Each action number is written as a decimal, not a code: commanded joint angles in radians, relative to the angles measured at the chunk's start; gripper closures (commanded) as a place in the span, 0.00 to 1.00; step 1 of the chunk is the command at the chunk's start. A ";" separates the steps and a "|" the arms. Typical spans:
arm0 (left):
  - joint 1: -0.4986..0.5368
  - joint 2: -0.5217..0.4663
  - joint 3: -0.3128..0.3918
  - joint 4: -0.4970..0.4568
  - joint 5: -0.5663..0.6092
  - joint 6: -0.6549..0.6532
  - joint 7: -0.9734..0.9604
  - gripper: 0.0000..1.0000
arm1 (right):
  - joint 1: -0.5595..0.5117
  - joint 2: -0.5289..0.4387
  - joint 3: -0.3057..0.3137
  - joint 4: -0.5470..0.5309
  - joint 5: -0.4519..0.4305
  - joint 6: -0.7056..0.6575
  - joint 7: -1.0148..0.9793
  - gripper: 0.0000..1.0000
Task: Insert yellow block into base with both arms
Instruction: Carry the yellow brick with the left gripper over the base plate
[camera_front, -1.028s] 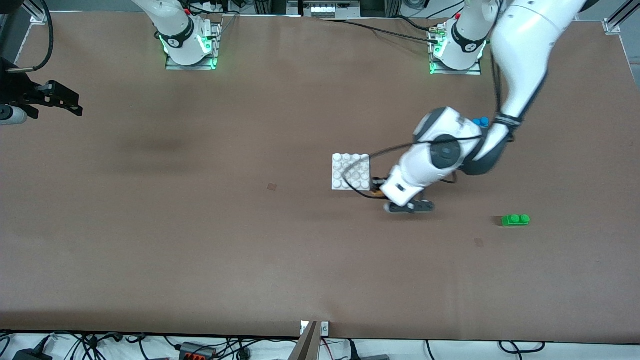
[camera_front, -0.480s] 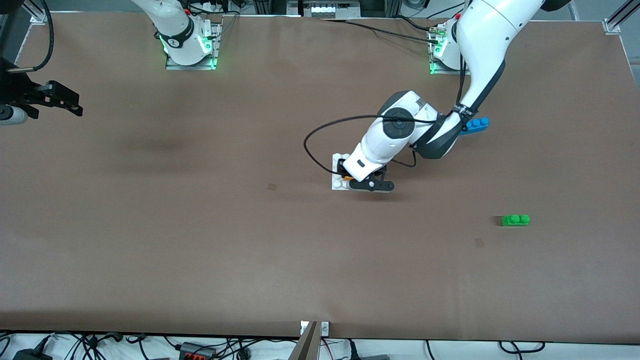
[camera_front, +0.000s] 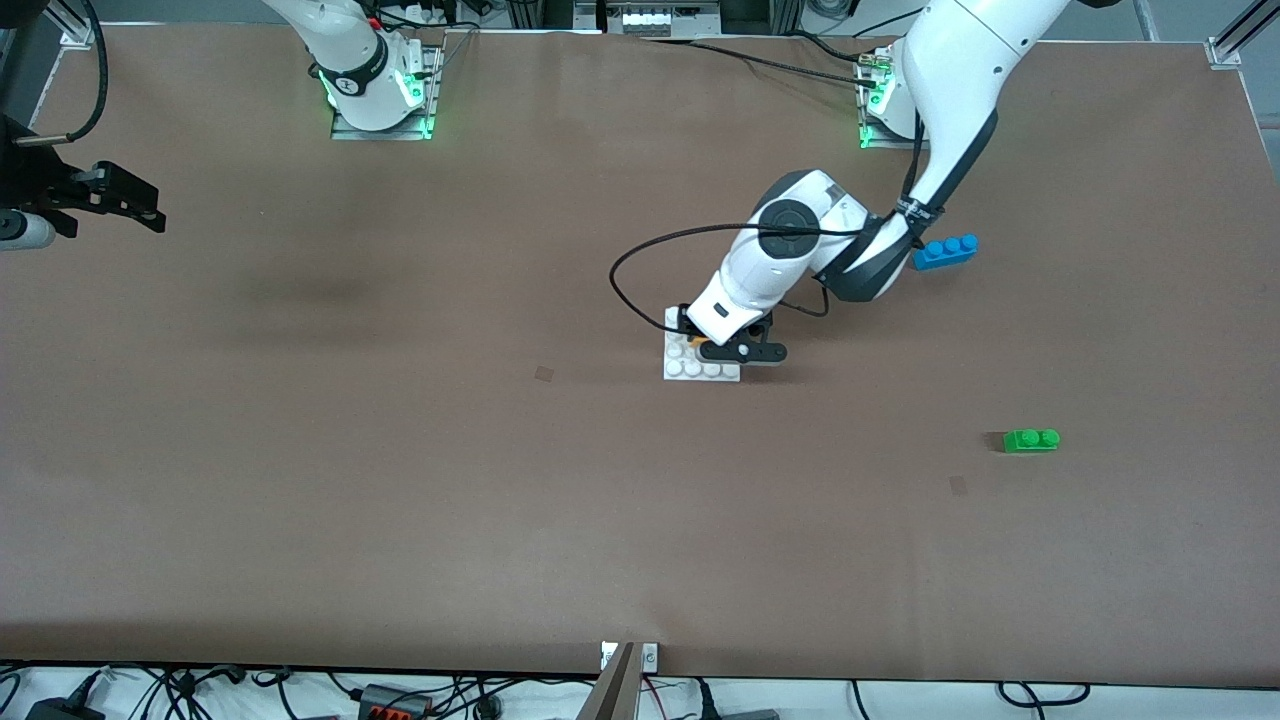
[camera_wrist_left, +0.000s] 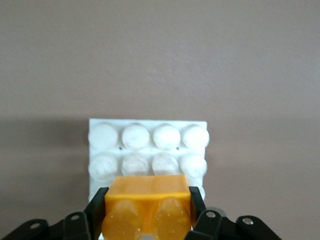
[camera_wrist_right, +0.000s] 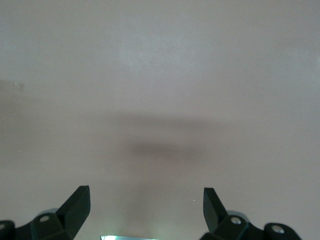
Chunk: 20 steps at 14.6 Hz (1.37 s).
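Note:
The yellow block (camera_wrist_left: 147, 200), an orange-yellow two-stud brick, sits between the black fingers (camera_wrist_left: 95, 207) of my left gripper (camera_wrist_left: 147, 212), which is shut on it. The base (camera_wrist_left: 147, 137), a white studded plate, lies right under the block. In the front view the left gripper (camera_front: 697, 343) is low over the base (camera_front: 700, 370), with only a sliver of the yellow block (camera_front: 692, 343) showing. I cannot tell whether block and studs touch. My right gripper (camera_wrist_right: 146, 205) is open over bare table at the right arm's end (camera_front: 140, 205), waiting.
A blue three-stud brick (camera_front: 946, 250) lies beside the left arm's elbow, farther from the front camera than the base. A green two-stud brick (camera_front: 1031, 440) lies nearer the camera, toward the left arm's end. A black cable (camera_front: 640, 262) loops from the left wrist.
The left gripper carried the yellow block from beside the base's edge toward the right arm's end, coming in over the studs. The right arm has not moved.

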 joint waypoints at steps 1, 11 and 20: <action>-0.072 -0.048 0.040 -0.030 -0.003 -0.017 -0.070 0.62 | 0.000 0.004 0.001 0.015 -0.014 -0.014 0.008 0.00; -0.106 -0.038 0.074 -0.031 0.128 -0.022 -0.122 0.61 | 0.004 0.003 0.002 0.015 -0.014 -0.014 0.008 0.00; -0.123 0.002 0.089 -0.025 0.258 0.012 -0.231 0.61 | 0.003 0.003 0.004 0.015 -0.014 -0.017 0.008 0.00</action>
